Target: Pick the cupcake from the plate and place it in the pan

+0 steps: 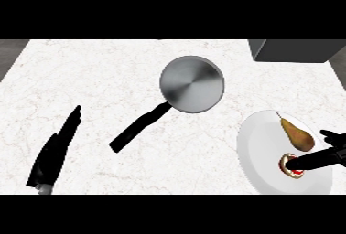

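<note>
R hand on white plate, fingers curling onto cupcake beside pear. Steel pan sits apart, mid-counter. L hand flat, holding nothing.

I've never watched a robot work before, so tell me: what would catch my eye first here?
Probably the shiny round pan in the middle of the pale marble counter, its black handle slanting down to the left. Next, the white plate at the right, with a brown pear and a small cupcake on it; the black right hand reaches onto the cupcake. The left hand rests open at the lower left.
</note>
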Controlling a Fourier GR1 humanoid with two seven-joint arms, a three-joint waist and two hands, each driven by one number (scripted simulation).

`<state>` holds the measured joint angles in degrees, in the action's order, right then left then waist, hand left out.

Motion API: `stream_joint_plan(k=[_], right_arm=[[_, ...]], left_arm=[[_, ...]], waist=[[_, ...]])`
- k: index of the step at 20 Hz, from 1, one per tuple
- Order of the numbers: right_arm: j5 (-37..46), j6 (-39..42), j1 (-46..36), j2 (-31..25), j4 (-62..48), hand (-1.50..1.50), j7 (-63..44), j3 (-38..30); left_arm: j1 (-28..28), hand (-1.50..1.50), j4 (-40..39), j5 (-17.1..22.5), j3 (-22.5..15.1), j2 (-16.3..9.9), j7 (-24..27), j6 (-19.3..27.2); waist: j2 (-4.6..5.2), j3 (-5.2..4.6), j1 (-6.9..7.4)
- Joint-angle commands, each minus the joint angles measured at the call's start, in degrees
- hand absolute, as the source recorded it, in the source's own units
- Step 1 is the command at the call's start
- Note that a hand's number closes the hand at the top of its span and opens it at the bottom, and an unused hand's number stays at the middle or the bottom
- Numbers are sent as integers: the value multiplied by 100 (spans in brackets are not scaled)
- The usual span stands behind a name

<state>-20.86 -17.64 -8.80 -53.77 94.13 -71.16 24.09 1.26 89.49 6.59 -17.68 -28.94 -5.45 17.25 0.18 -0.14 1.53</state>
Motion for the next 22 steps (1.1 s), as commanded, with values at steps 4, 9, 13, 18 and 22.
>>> stream_joint_plan(k=[4, 9, 13, 18, 22], right_arm=[[110, -335, -275, 462, -412, -150, -1159, 565], [22, -391, -508, 590, -694, -150, -1104, 596], [98, -406, -520, 627, -921, -150, -977, 715], [264, -700, -400, 866, -1049, -150, -799, 950], [622, -1061, -468, 1151, -1263, 150, -385, 889]], left_arm=[[-203, 0, -45, 30, 193, -20, -298, -78], [-169, 0, -220, -51, 228, 120, 1, -115], [-34, 0, -41, -232, 93, 262, -41, 7], [195, 0, 100, -263, 185, 212, -30, -10], [129, 0, 68, -194, 295, 239, -101, -201]], waist=[[-1, 6, -71], [0, 5, -88], [-8, 8, -81], [-17, 9, -91], [-17, 12, -116]])
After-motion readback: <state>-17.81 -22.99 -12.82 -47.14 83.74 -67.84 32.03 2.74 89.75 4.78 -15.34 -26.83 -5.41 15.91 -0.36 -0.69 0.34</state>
